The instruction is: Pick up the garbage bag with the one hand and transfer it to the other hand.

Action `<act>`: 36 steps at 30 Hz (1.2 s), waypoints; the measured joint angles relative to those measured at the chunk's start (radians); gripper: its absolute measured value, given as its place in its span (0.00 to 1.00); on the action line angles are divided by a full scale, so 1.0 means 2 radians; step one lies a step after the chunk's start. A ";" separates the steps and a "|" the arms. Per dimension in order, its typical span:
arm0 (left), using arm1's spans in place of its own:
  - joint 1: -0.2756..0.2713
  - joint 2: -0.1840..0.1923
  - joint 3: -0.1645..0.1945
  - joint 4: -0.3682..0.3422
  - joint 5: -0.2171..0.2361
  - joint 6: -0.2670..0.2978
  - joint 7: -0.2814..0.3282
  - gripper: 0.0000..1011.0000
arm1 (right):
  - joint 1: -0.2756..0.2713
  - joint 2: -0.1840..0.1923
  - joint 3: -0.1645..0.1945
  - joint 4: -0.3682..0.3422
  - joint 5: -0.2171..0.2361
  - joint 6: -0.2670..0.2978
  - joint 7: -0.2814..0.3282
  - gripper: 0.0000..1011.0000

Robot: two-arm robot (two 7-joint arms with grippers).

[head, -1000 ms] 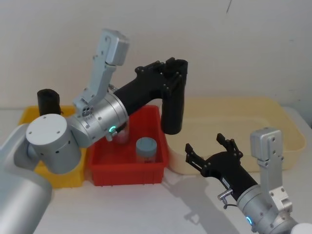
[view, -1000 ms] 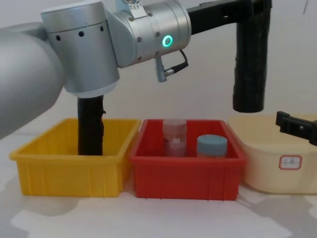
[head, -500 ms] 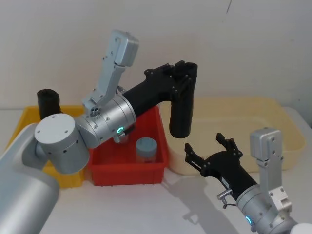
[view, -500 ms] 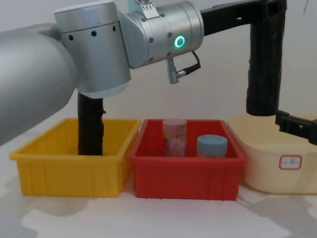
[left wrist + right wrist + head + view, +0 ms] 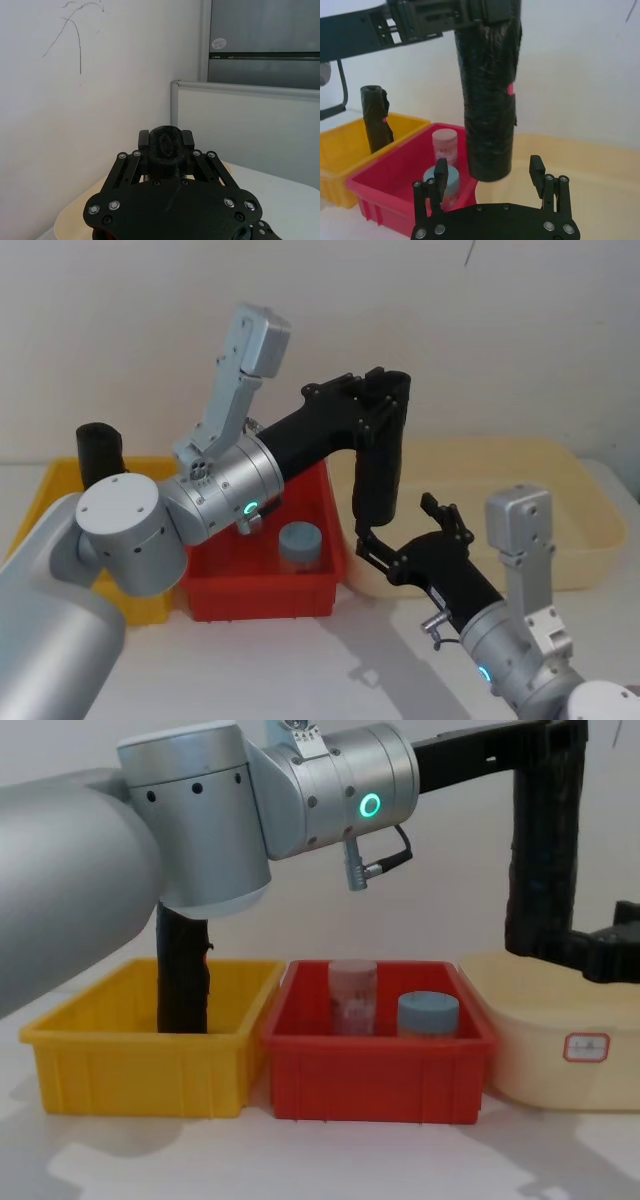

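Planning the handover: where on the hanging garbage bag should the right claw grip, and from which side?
Grip the garbage bag on its bare lower half: the left claw clamps its top, and it hangs upright, a cylinder, so the open right claw would best come from the robot's side, a finger either side.

Left arm [image 5: 215, 490]: thick silver-grey barrel sections. Round end cap [image 5: 118, 511] dotted with small dark holes. Green ring light [image 5: 371, 806] set into the wrist barrel. Beside it a left plug [image 5: 355, 875] of bare metal, with a thin black cable looping off it. Left wrist box [image 5: 255, 338]: light grey, angular, on a grey bracket.

Left gripper [image 5: 385, 402]: matte black, angular, linked bars studded with silver screw heads [image 5: 114, 205].

Right arm [image 5: 500, 635]: silver barrel, small teal light [image 5: 483, 673], right plug [image 5: 435, 622] in metal with a thin cable. Right wrist box [image 5: 518, 525]: same light grey.

Right gripper [image 5: 488, 167]: flat black plate, silver screws along its edge, two short black fingers [image 5: 440, 172].
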 joint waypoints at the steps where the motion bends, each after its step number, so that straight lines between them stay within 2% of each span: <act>1: 0.000 0.000 0.000 0.000 0.000 0.000 0.000 0.35 | 0.002 -0.001 -0.001 0.001 -0.001 0.000 0.000 0.99; 11: 0.000 -0.001 0.001 0.001 -0.001 0.001 -0.001 0.35 | 0.027 -0.017 -0.010 0.022 -0.015 0.004 -0.001 0.99; 19: -0.001 -0.001 0.001 0.001 -0.001 0.001 -0.001 0.35 | 0.055 -0.032 -0.015 0.051 -0.029 0.004 -0.006 0.99; 31: -0.001 -0.001 0.001 0.001 -0.001 0.001 -0.001 0.35 | 0.084 -0.050 -0.015 0.081 -0.040 0.010 -0.014 0.99; 36: -0.001 -0.001 0.001 0.001 -0.001 0.001 -0.001 0.35 | 0.093 -0.057 -0.013 0.090 -0.042 0.017 -0.015 0.88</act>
